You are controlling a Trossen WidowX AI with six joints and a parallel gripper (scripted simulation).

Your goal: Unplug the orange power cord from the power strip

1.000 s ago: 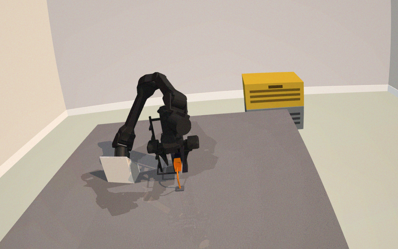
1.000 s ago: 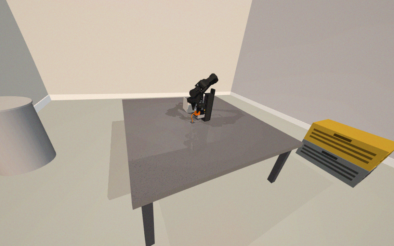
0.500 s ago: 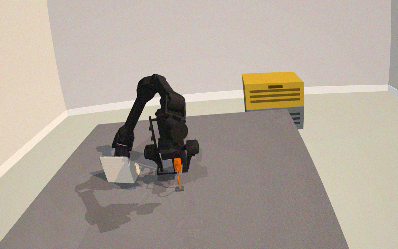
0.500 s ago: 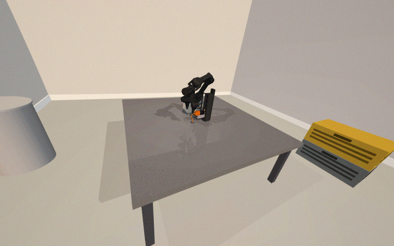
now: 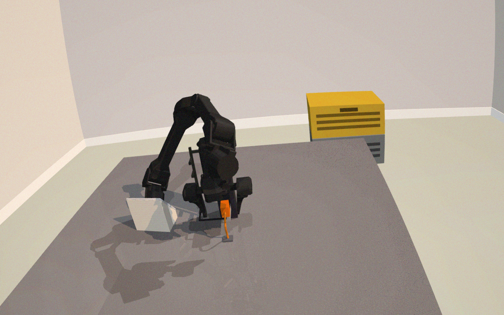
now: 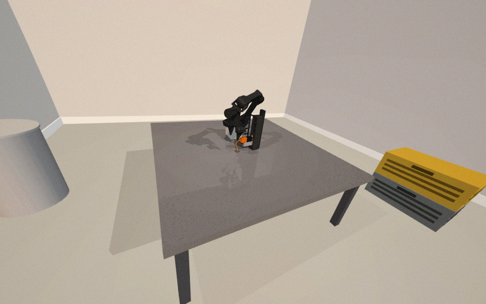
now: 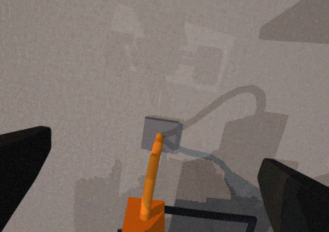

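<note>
The orange plug (image 5: 225, 208) (image 6: 243, 139) (image 7: 144, 225) is at the near side of the black upright, with its lower part cut off in the wrist view. Its orange cord (image 5: 225, 227) (image 6: 236, 145) (image 7: 149, 182) runs down to a small grey plate (image 5: 228, 238) (image 7: 155, 127) on the table. A pale grey block (image 6: 249, 144), seemingly the power strip, shows just below the plug in the exterior view. Whether the plug's prongs are in it I cannot tell. My gripper (image 5: 222, 215) (image 7: 157, 154) is wide open, one finger on each side of the plug and cord, gripping nothing.
A black upright (image 6: 258, 130) stands right beside the plug. A thin black frame (image 5: 193, 168) (image 7: 209, 213) stands close to my gripper. A pale angled panel (image 5: 144, 215) is by the arm's base. A yellow and grey cabinet (image 5: 345, 117) (image 6: 426, 177) stands beyond the table (image 5: 324, 235) (image 6: 206, 204).
</note>
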